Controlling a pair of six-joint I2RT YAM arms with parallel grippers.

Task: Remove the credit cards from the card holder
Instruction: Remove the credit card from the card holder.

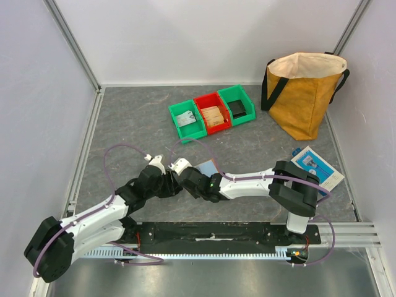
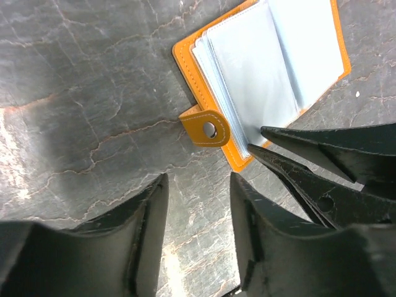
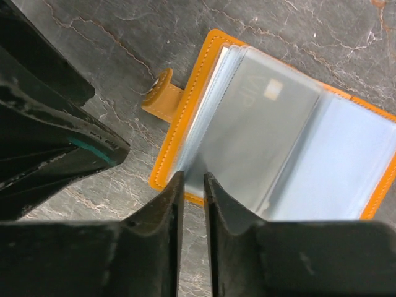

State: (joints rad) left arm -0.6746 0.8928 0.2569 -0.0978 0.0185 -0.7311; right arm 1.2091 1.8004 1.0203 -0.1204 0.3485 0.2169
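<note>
The card holder (image 3: 185, 111) lies open on the grey table, tan-orange outside with clear sleeve pages inside. It also shows in the left wrist view (image 2: 192, 68) and partly, pale blue, in the top view (image 1: 207, 166). A grey credit card (image 3: 266, 124) marked VIP sits in the top sleeve. My right gripper (image 3: 193, 178) is at the holder's near left corner. Its jaws stand a narrow gap apart with the sleeve's corner between the tips. My left gripper (image 2: 199, 185) is open and empty just short of the holder's snap tab (image 2: 207, 128).
Two green bins (image 1: 187, 120) (image 1: 237, 104) and a red bin (image 1: 212, 114) stand behind the holder. A mustard bag (image 1: 303, 99) stands at the back right. A blue-and-white box (image 1: 317, 166) lies at the right, beside the right arm.
</note>
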